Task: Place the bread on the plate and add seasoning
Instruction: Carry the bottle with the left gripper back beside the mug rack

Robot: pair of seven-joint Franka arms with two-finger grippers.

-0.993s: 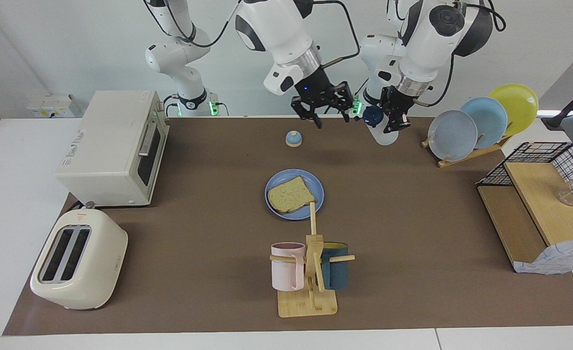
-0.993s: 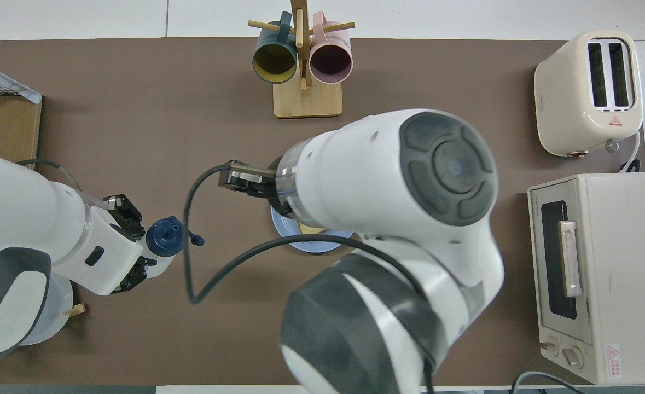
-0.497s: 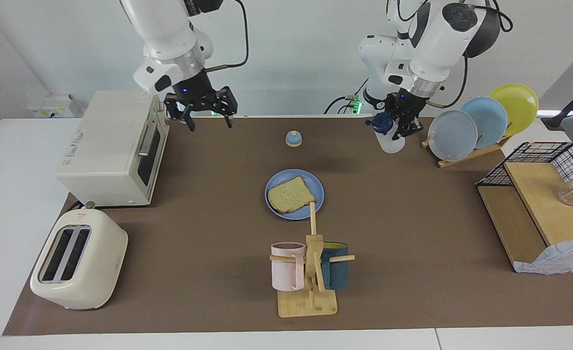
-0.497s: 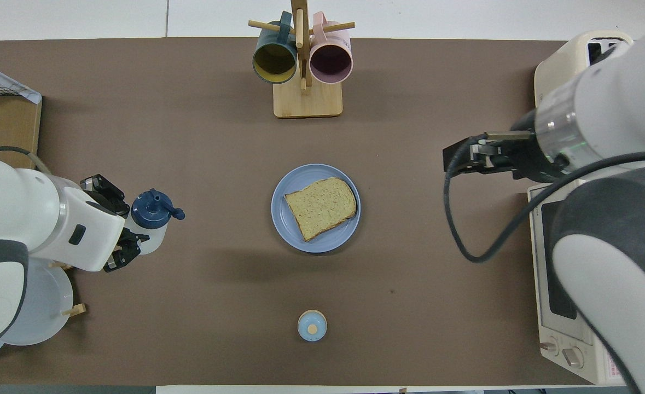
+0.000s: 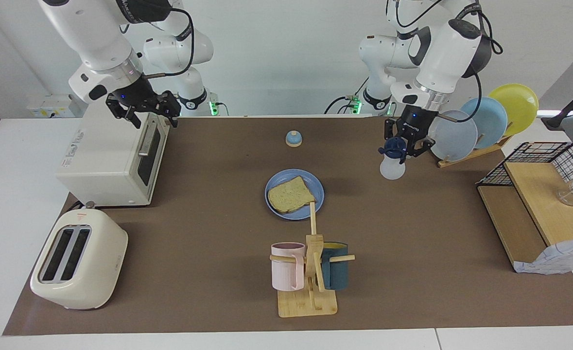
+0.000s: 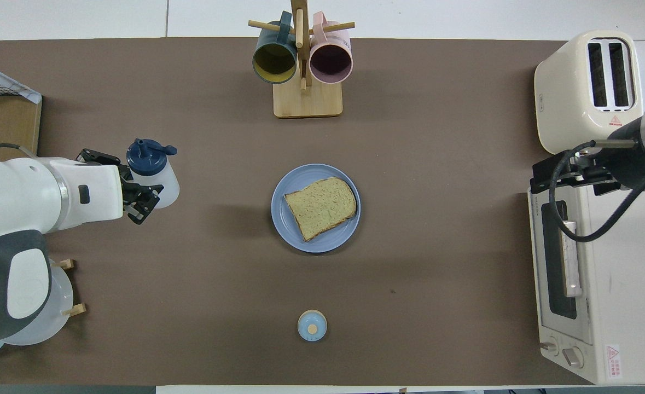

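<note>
Two grippers on record. Right gripper (image 5: 143, 109): fingers spread wide, nothing between them, swung from over the middle of the table to a hover over the top of the toaster oven (image 5: 111, 150); taken to mean bread delivery finished and this arm cleared out of the way.

Left gripper (image 5: 405, 141): fingers clamped on the neck of the seasoning bottle (image 5: 392, 163), bottle hanging upright below the fingertips, carried lower and toward the mug-stand side of the table meanwhile, still well apart from the plate, toward the left arm's end of the table. Seasoning step judged under way, nothing shaken out yet.

Containers:
- Plate (image 5: 276, 210), mid-table, far from both sets of fingers: one slice of bread (image 5: 290, 195), lying flat.
- Mug stand (image 5: 310, 291): pink mug (image 5: 286, 266) and dark blue mug (image 5: 336, 272), hung on pegs.
- Dish rack (image 5: 466, 153), just beside the left fingers: three plates on edge.
- Toaster (image 5: 77, 260): slots apparently empty.
</note>
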